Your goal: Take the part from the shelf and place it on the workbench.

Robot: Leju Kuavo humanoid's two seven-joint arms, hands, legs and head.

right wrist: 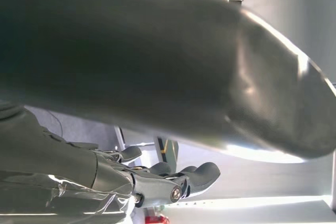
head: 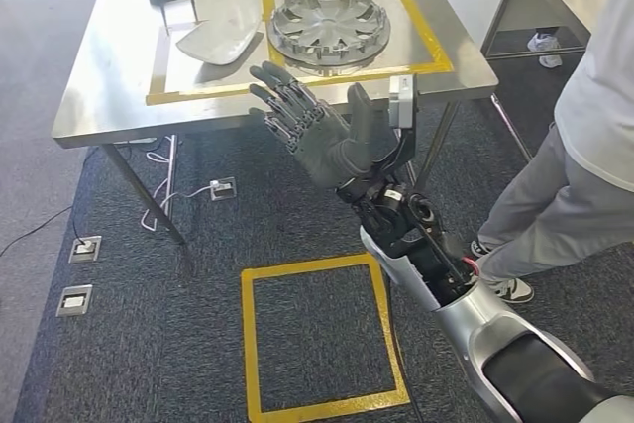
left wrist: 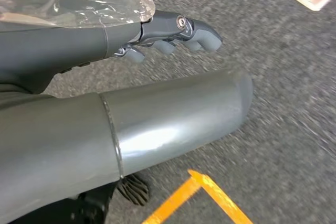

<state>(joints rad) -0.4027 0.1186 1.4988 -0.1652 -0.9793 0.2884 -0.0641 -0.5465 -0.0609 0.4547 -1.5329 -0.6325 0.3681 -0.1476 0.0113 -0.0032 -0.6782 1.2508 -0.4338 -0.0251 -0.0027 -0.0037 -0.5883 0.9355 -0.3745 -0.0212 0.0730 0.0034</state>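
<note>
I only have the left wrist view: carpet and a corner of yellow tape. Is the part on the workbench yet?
Observer: Yes. In the head view a silver wheel cover lies flat on the workbench, inside a yellow tape rectangle.
Operator: What is the right hand doing?
Observer: The right hand is held upright in front of the bench's near edge, fingers spread, holding nothing.
Operator: Anyone nearby?
Observer: A person in grey trousers stands on the robot's right, beside the bench.
</note>
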